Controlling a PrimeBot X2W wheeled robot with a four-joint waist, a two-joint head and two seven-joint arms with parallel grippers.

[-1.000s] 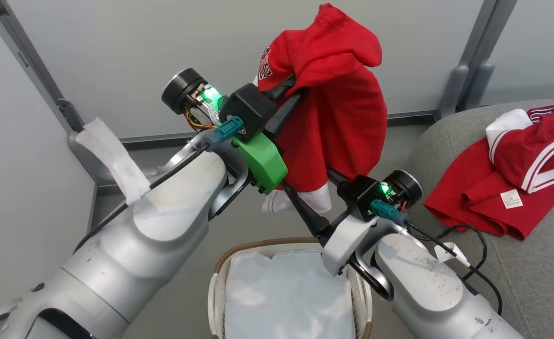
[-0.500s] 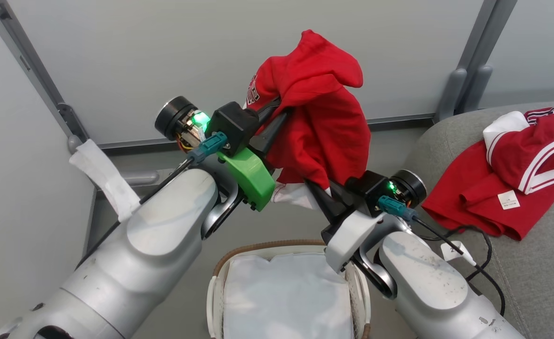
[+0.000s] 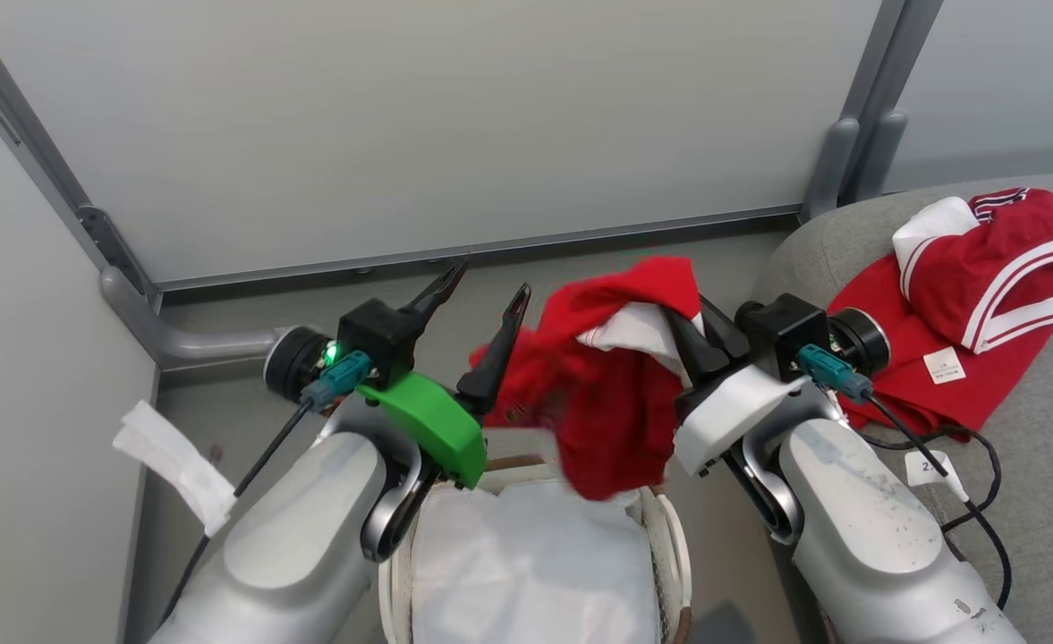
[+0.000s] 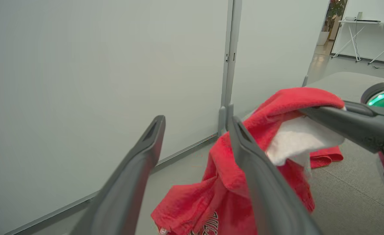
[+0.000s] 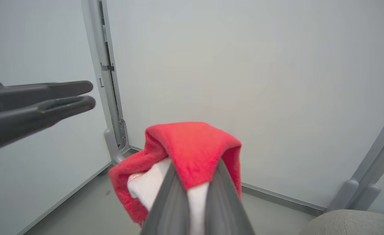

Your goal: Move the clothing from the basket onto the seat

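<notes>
Right gripper [image 3: 685, 329] was clamped on a red garment [image 3: 611, 411], white trim at the pinch. Cloth hung over the basket [image 3: 672, 546], lower edge near the liner [image 3: 526, 572]. Left gripper [image 3: 483, 293] stood spread wide and empty, one finger just beside the cloth, contact unclear. Other garment [image 3: 982, 286] lay on the seat [image 3: 1027, 519], label up.

Bright, even diffuse light; faint soft shadows. Wrist views: near fingers [image 5: 165, 202] blurred, edges bowed.
</notes>
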